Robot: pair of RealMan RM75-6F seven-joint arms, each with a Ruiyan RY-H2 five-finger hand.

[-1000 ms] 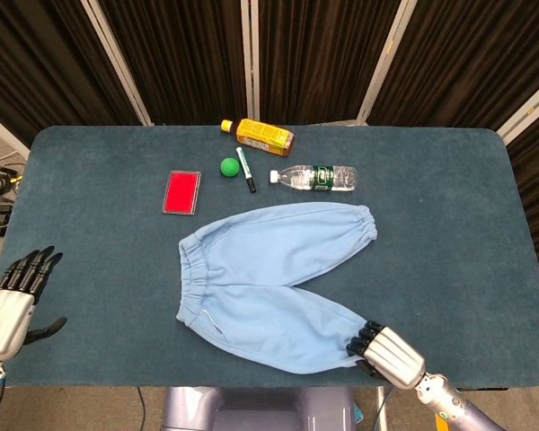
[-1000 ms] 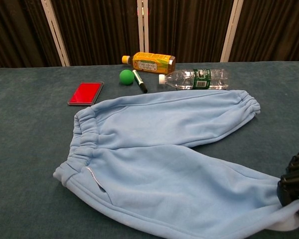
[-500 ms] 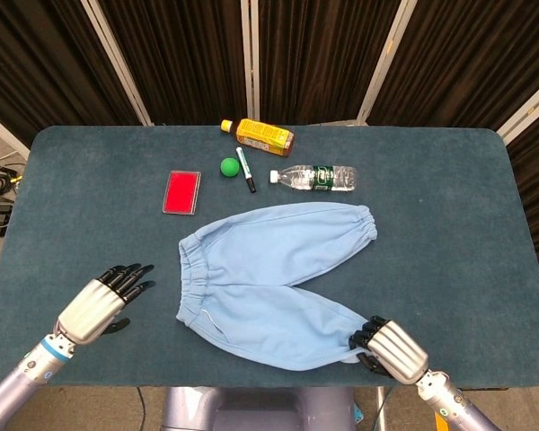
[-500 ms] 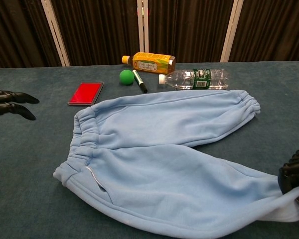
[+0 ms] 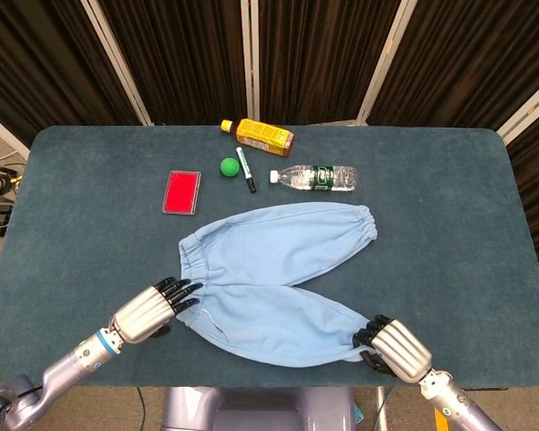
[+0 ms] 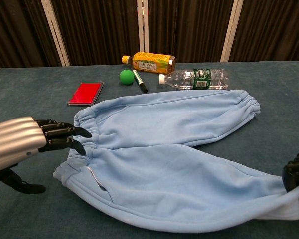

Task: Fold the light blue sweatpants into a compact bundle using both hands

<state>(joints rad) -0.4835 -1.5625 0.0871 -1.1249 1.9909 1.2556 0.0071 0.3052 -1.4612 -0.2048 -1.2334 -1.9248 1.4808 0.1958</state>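
your light blue sweatpants (image 5: 274, 269) are lying spread flat on the table (image 5: 449, 224), waistband toward your left, both legs running out to your right. your right hand (image 5: 393, 348) is gripping the cuff of the near leg at the table's front edge, fingers curled into the cloth. your left hand (image 5: 151, 310) is hovering just beside the waistband with its fingers stretched out and apart, holding nothing. behind the pants are sitting a red case (image 5: 181, 191), green ball (image 5: 229, 166), marker (image 5: 246, 170), water bottle (image 5: 314, 177) and yellow bottle (image 5: 262, 136).
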